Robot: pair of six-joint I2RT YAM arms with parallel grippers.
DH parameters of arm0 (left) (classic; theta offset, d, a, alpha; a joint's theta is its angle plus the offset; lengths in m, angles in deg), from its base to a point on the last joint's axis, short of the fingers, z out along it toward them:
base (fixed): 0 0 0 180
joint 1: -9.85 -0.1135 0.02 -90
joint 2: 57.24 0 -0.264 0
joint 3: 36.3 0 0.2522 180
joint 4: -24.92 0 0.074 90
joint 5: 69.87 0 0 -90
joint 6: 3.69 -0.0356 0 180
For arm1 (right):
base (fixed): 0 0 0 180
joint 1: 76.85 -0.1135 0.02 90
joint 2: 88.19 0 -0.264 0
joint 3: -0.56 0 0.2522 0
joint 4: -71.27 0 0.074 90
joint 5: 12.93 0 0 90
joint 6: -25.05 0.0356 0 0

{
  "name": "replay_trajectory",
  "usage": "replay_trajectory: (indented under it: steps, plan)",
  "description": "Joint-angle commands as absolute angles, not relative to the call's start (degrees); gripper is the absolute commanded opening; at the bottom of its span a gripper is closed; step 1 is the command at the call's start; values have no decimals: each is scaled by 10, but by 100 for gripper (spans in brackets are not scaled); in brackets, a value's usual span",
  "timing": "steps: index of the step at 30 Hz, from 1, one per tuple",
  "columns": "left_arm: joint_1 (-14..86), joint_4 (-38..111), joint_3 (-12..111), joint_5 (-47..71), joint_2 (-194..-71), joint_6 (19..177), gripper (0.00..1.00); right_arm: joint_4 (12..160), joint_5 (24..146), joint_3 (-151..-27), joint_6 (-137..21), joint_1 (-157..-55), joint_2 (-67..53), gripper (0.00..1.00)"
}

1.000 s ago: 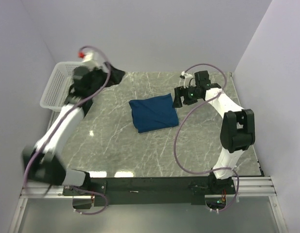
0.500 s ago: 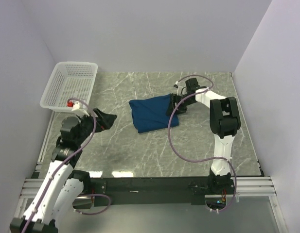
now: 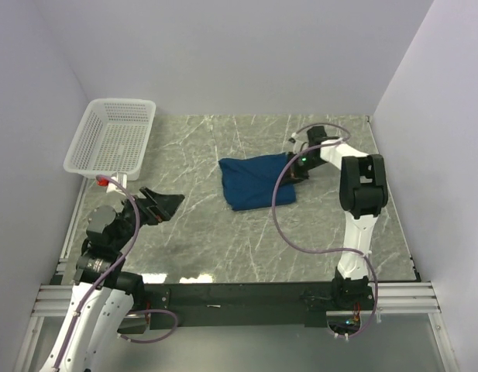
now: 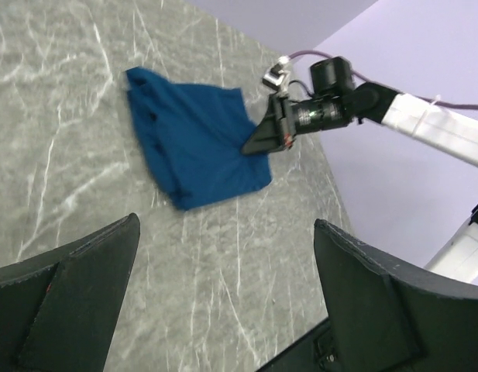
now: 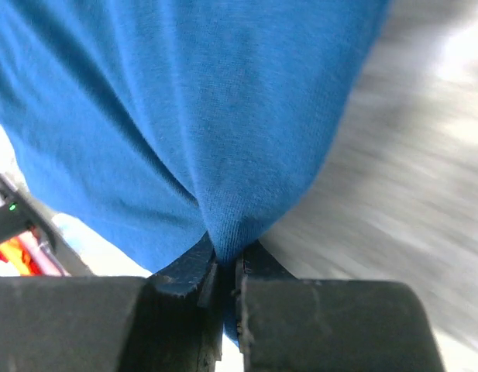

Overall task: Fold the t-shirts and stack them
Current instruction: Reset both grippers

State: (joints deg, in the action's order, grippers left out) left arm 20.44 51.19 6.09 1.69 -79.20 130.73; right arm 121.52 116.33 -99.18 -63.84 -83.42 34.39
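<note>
One dark blue t-shirt (image 3: 256,182) lies folded in a rough rectangle on the marble table (image 3: 223,240), right of centre. My right gripper (image 3: 291,166) is low at its right edge and shut on a pinch of the cloth. In the right wrist view the blue t-shirt (image 5: 208,101) bunches into the closed right gripper (image 5: 227,260). My left gripper (image 3: 165,203) hovers open over the table's left side, well apart from the shirt. The left wrist view shows the t-shirt (image 4: 196,143) beyond the wide-open, empty left gripper (image 4: 227,225), with the right gripper (image 4: 263,139) at its edge.
A white mesh basket (image 3: 115,139) stands at the table's far left corner and looks empty. Purple cables loop off both arms. Pale walls close in on the left, back and right.
My right gripper has closed on the shirt's right edge, and the shirt has shifted a little to the right. The left arm has swung back from the basket to the near left.
</note>
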Motion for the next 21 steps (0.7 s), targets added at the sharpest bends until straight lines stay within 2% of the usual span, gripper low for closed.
replay_trajectory:
  steps: [1, 5, 12, 14, 15, 17, 18, 21]
  plan:
    - [203, 524, 52, 2, -779, 1323, 100, 1276, 1099, -1029, -697, -771, 308, 0]
    - [203, 523, 41, -8, -770, 1332, 99, 1347, 1060, -1065, -780, -700, 309, 0]
    - [203, 501, 11, -25, -763, 1349, 100, 1389, 918, -1129, -888, -581, 332, 1]
    - [203, 490, 1, -32, -767, 1357, 100, 1386, 869, -1156, -921, -565, 338, 8]
    - [203, 483, -1, -39, -768, 1358, 99, 1376, 840, -1159, -931, -562, 335, 22]
    - [203, 479, -1, -40, -775, 1357, 99, 1329, 772, -1145, -956, -561, 320, 33]
    - [203, 482, 0, -39, -776, 1356, 99, 1312, 754, -1136, -962, -562, 296, 45]
    - [203, 486, 10, -34, -783, 1346, 99, 1265, 701, -1112, -978, -570, 250, 52]
